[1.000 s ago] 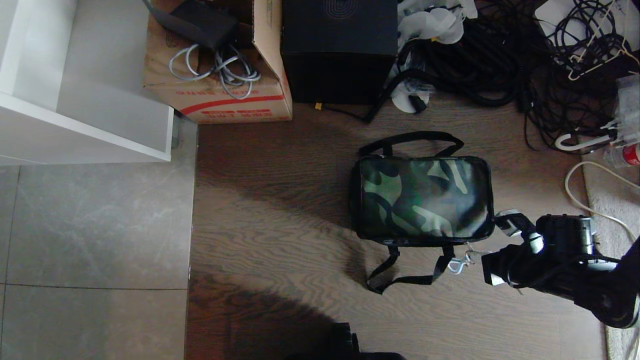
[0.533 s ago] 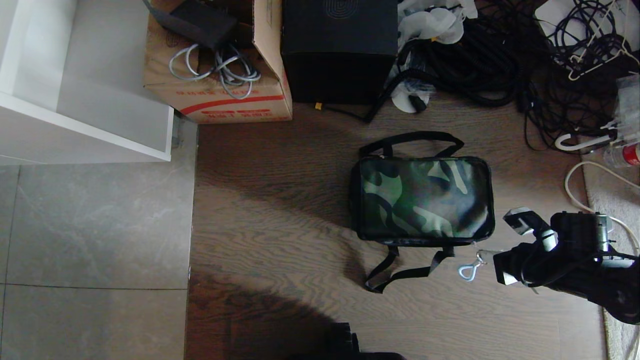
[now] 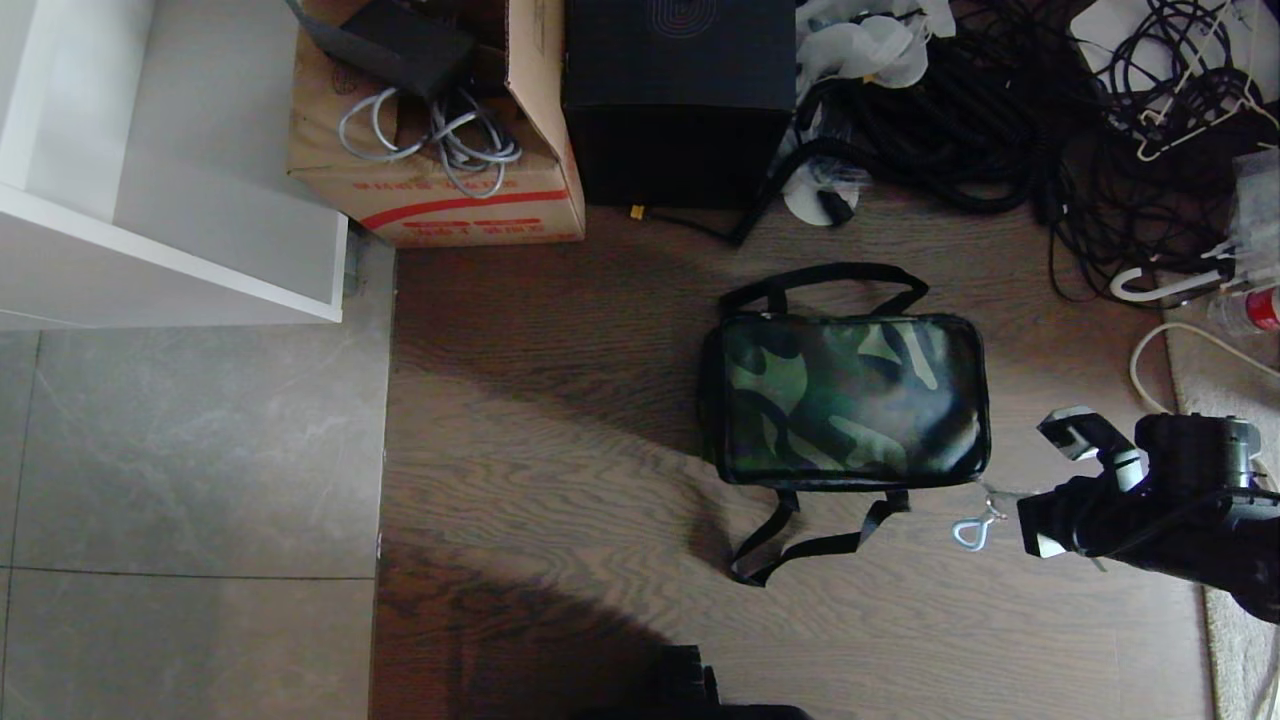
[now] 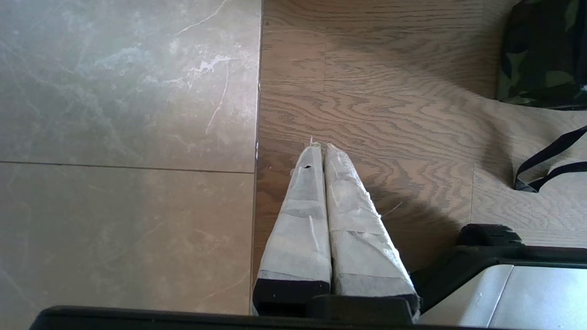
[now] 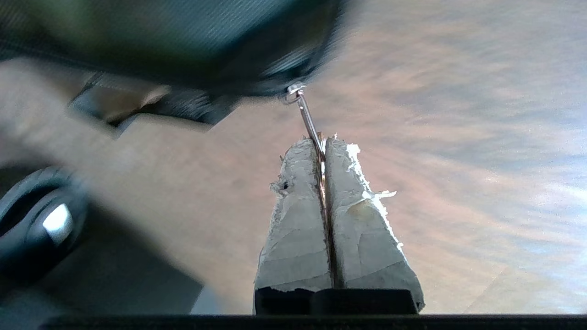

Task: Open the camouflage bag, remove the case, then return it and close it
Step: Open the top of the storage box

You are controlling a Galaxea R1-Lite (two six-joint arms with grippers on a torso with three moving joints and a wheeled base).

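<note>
Right end effector (image 5: 321, 142) pinches zipper pull (image 5: 308, 117) beside camouflage bag (image 3: 850, 398).

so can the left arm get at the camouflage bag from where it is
Probably yes: the left pincer hangs shut over bare floor, with the camouflage bag off to one side and nothing between them.

Camouflage bag (image 3: 845, 400) lies on wood floor (image 3: 560, 450), tile (image 3: 190, 460) to its left. Behind it: carton (image 3: 440, 190) left, tall box (image 3: 678, 100) middle, cable heap (image 3: 1010, 110) right. Right gripper (image 3: 1030, 500) just beside bag's right front corner. Shelf unit (image 3: 170, 200) far left.
</note>
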